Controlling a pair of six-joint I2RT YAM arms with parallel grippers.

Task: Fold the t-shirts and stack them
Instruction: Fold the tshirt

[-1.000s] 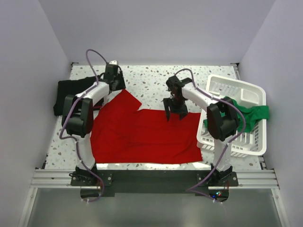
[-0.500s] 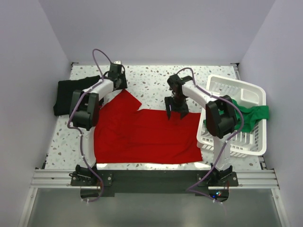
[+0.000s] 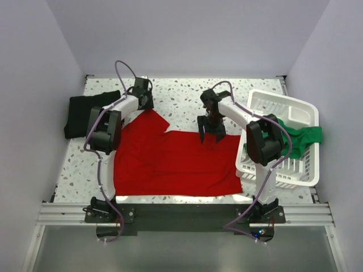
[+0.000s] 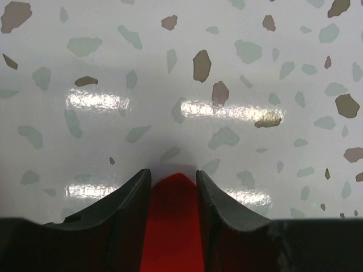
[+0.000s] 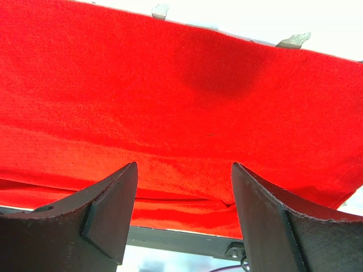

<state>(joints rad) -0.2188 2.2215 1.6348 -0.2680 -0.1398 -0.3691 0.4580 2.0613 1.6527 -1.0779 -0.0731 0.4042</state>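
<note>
Closes in on far-left corner of red t-shirt (image 3: 176,161) with left gripper (image 4: 173,173), poises right gripper (image 5: 183,166) with fingers apart over its far edge, shirt spread flat on table (image 3: 187,96), black t-shirt (image 3: 85,110) at far left, green t-shirt (image 3: 302,136) draped over basket (image 3: 283,105).

Bright, even overhead light. White glare streaks shine on the glossy speckled tabletop (image 4: 238,56) in the left wrist view. A soft shadow darkens the red t-shirt (image 5: 221,79); the tabletop beyond it blows out to white.
</note>
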